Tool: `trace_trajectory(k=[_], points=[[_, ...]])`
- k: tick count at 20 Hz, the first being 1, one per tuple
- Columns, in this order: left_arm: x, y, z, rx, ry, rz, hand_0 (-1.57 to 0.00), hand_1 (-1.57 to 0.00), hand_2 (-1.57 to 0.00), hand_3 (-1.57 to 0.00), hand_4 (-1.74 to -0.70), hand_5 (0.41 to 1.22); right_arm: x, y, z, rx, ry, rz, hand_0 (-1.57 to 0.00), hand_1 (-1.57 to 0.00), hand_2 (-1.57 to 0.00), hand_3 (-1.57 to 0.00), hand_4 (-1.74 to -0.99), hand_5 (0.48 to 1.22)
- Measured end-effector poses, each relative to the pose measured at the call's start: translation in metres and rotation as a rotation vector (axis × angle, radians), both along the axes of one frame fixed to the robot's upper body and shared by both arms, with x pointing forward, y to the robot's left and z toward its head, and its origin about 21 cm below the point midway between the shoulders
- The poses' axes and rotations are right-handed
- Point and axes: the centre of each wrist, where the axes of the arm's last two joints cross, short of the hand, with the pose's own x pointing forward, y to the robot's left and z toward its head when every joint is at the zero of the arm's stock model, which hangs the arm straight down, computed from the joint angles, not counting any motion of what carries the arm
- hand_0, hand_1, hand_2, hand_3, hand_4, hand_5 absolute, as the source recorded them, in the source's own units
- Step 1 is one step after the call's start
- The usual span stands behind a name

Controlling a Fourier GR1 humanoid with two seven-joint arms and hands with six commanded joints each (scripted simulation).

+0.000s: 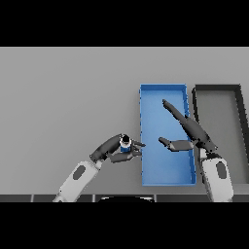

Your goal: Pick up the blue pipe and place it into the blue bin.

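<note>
Grey table (pixel 63 97), left hand (pixel 113 149) grasping blue pipe (pixel 125 145) beside blue bin (pixel 144 126) edge, right hand (pixel 187 131) splayed above it.

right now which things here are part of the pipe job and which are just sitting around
Part of the job:
- blue pipe, held in the left hand beside the bin's left wall
- blue bin, holding nothing yet
- right hand, open over the blue bin

Just sitting around:
- black bin, to the right of the blue one
- grey table
</note>
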Motion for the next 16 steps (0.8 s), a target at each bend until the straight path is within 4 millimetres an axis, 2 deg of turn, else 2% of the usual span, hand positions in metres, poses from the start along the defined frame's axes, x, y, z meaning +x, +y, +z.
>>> trace_trajectory(k=[5,7,11,13,14,16], points=[[-0.001,0.001,0.000,0.011,-0.007,-0.003,-1.57,-1.57,-1.57,-1.57,-1.47,1.221,-0.009,0.025,0.035,-0.114,-0.050,0.212,0.00,0.00,0.00,0.00,-1.246,0.526],[0.000,0.000,-0.001,0.020,-0.018,-0.005,-1.57,-1.57,-1.57,-1.57,-1.47,1.221,-0.009,0.036,0.043,-0.143,-0.047,0.262,0.00,0.00,0.00,0.00,-1.249,0.524],[-0.003,0.002,0.002,0.010,-0.019,-0.007,-1.57,-1.57,-1.57,-1.57,-1.47,1.221,-0.008,0.055,0.043,-0.172,0.022,0.348,0.00,0.00,0.00,0.00,-1.227,0.528],[-0.003,-0.005,0.002,0.004,-0.008,-0.013,-1.57,-1.57,-1.57,-1.57,-1.47,1.221,-0.002,0.065,0.047,-0.198,0.021,0.393,0.00,0.00,0.00,0.00,-1.214,0.520],[0.002,-0.002,0.006,0.008,-0.010,-0.007,-1.57,-1.57,-1.57,-1.57,-1.47,1.221,-0.001,0.076,0.048,-0.209,0.027,0.416,0.00,0.00,0.00,0.00,-1.209,0.517],[0.002,-0.002,0.005,0.007,-0.008,-0.027,-1.57,-1.57,-1.57,-1.57,-1.48,1.221,0.006,0.086,0.050,-0.234,0.031,0.448,0.00,0.00,0.00,0.00,-1.195,0.513]])
